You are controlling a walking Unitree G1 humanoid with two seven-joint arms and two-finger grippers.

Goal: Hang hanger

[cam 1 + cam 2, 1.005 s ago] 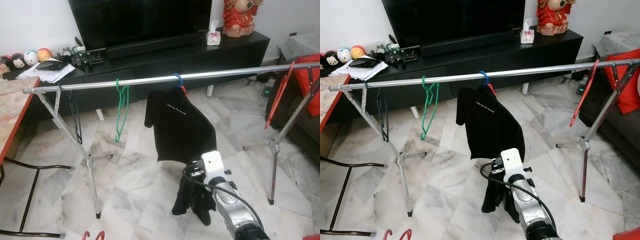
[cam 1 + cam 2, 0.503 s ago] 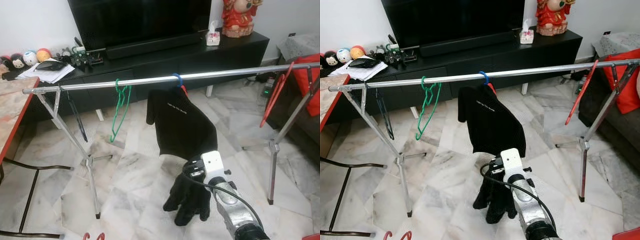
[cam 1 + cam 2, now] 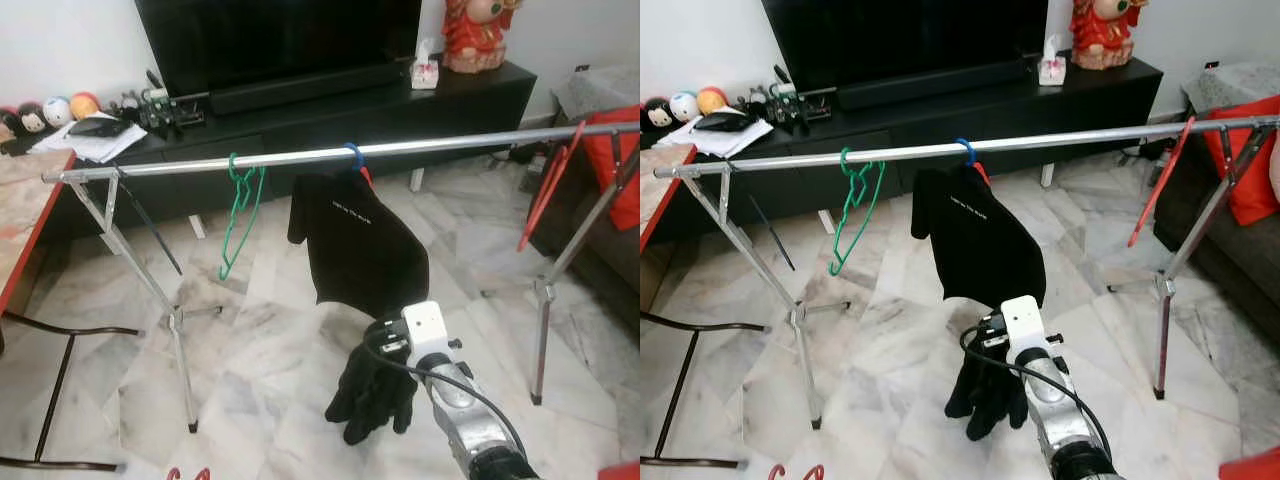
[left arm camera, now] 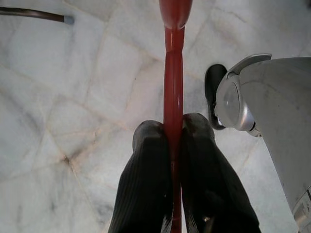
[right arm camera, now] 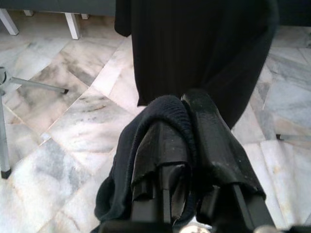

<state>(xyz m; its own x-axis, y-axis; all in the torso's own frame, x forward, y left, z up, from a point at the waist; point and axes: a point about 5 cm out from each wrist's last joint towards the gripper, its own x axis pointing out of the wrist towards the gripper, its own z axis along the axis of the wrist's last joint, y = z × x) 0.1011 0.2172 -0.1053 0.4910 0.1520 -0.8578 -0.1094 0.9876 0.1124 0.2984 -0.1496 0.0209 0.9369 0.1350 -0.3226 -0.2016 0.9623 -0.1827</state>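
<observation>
A metal rail (image 3: 450,145) crosses the room on two stands. A black shirt (image 3: 360,240) hangs from it on a blue hanger (image 3: 353,152). My right gripper (image 5: 187,109) is shut on a separate bunched black cloth (image 3: 375,395), low and in front of the rail. Fabric drapes over one finger. My left gripper (image 4: 174,128) is down by my side, shut on a red hanger (image 4: 173,73), whose tips (image 3: 185,472) peek in at the bottom of the left eye view.
On the rail also hang a green hanger (image 3: 240,215), a thin black hanger (image 3: 150,225) and a red hanger (image 3: 545,195). Stand legs (image 3: 178,345) (image 3: 540,310) rest on marble floor. A TV console (image 3: 300,110) is behind, a red-edged table (image 3: 20,240) left, a sofa (image 3: 600,230) right.
The black cloth, which dangles from my right gripper, has swung. The green and black hangers have swung on the rail.
</observation>
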